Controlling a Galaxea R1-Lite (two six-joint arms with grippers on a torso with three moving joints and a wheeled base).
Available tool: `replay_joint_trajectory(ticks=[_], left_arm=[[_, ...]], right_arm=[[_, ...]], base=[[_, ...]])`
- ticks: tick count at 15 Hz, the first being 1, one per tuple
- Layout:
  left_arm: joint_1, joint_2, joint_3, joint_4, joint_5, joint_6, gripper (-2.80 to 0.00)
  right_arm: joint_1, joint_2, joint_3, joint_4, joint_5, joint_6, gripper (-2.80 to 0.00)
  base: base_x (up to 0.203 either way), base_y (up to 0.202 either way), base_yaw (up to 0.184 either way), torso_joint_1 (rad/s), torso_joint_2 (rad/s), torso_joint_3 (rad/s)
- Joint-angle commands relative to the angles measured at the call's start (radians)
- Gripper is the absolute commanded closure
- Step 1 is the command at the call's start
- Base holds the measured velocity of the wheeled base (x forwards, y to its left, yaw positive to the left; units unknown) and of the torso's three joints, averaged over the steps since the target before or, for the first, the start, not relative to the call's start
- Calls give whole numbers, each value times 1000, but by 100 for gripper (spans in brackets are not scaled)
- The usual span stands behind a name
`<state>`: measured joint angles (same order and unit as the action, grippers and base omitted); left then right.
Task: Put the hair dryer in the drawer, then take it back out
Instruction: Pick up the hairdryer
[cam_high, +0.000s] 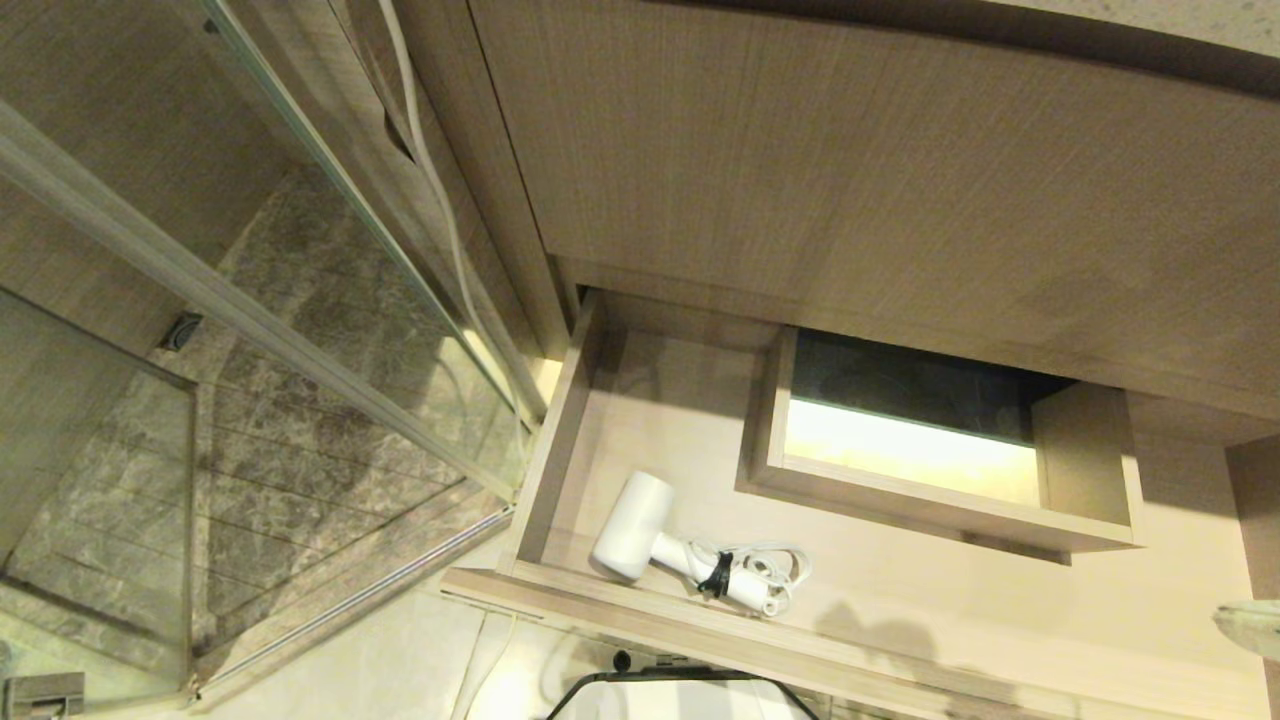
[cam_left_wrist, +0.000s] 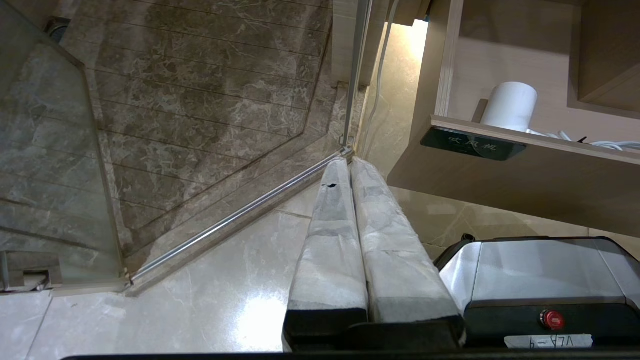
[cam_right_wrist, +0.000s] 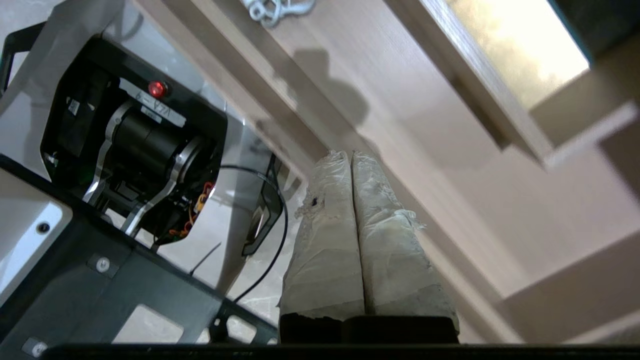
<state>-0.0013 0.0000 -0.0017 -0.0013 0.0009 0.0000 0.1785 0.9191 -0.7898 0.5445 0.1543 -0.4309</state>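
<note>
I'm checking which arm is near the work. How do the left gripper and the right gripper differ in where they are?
The left gripper hangs over the tiled floor beside the drawer, below its labelled front; the right gripper points at the drawer's front edge, nearer the interior.
The left gripper's view shows the hair dryer barrel; the right gripper's view shows only its coiled cord.
Both are shut and hold nothing.

The left gripper (cam_left_wrist: 350, 162) is hanging over the glossy floor (cam_left_wrist: 210, 300), padded fingers (cam_left_wrist: 330, 240) pressing flat together. Up at two o'clock the drawer (cam_left_wrist: 525, 175) is standing open, dark label plate (cam_left_wrist: 472, 145) at its near corner. The hair dryer (cam_left_wrist: 510, 106) is lying inside, white barrel peeking above the front edge.
</note>
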Motion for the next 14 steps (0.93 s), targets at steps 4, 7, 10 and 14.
replay_joint_trajectory(ticks=[4, 7, 10, 14], left_arm=[[0, 2, 0, 0, 1, 0, 0], [0, 2, 0, 0, 1, 0, 0], [0, 2, 0, 0, 1, 0, 0], [0, 2, 0, 0, 1, 0, 0]], right_arm=[[105, 304, -195, -31, 60, 2, 0], [168, 381, -309, -24, 63, -3, 0], [171, 346, -299, -19, 16, -4, 0], [211, 342, -278, -26, 2, -4, 0]], base=[[0, 0, 0, 0, 0, 0], [0, 0, 0, 0, 0, 0], [0, 0, 0, 0, 0, 0], [0, 0, 0, 0, 0, 0]])
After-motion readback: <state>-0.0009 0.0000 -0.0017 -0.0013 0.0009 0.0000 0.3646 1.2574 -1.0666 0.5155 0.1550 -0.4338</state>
